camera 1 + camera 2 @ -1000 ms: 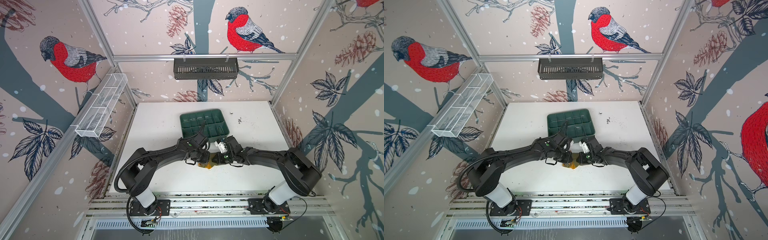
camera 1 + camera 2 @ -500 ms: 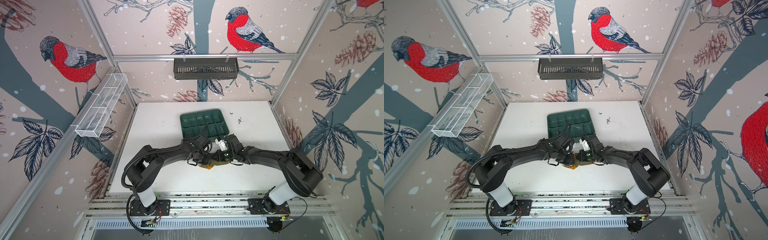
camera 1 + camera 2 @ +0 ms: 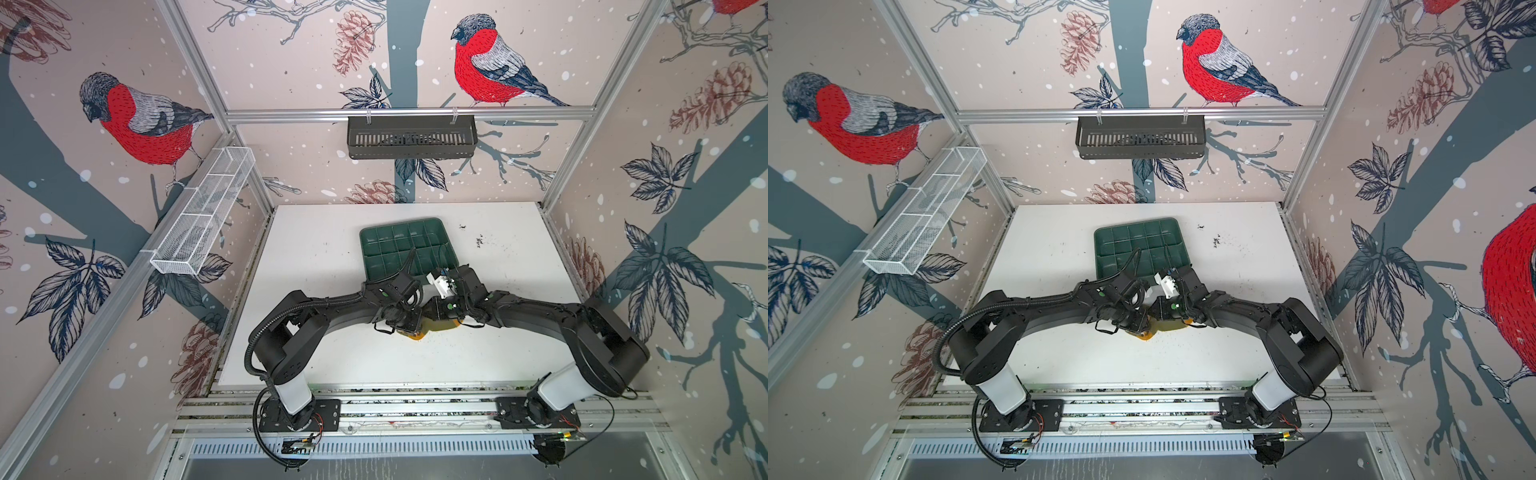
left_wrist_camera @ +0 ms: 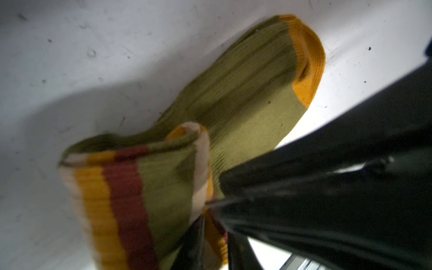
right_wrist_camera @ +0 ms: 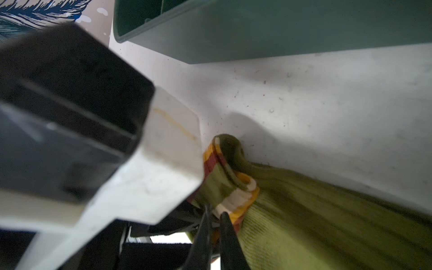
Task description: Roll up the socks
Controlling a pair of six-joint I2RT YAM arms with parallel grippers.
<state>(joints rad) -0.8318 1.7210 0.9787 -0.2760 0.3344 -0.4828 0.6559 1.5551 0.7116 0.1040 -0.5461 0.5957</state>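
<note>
1. Left jaws are nearly closed, loosely around the striped cuff of the socks [image 4: 233, 98]. Right jaws are clamped tight on the same folded cuff.
2. The sock body lies on the scuffed white table [image 3: 332, 249] beneath both jaws, and an orange toe pokes out on the robot's side of the left jaws.
3. The green tray [image 3: 399, 245] sits just beyond the jaws. The white wire basket [image 3: 199, 220] and black basket [image 3: 411, 137] hang on the bird-print walls, well beyond.
4. Versus a second ago, the left elbow has swung inward and the left jaws are a little lower, the right a little higher. The tray is unmoved.

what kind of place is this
Probably a robot test cell, not a home: an aluminium frame with bird-print panels boxes in a white table, and the left arm and right arm are bolted to a rail.
</note>
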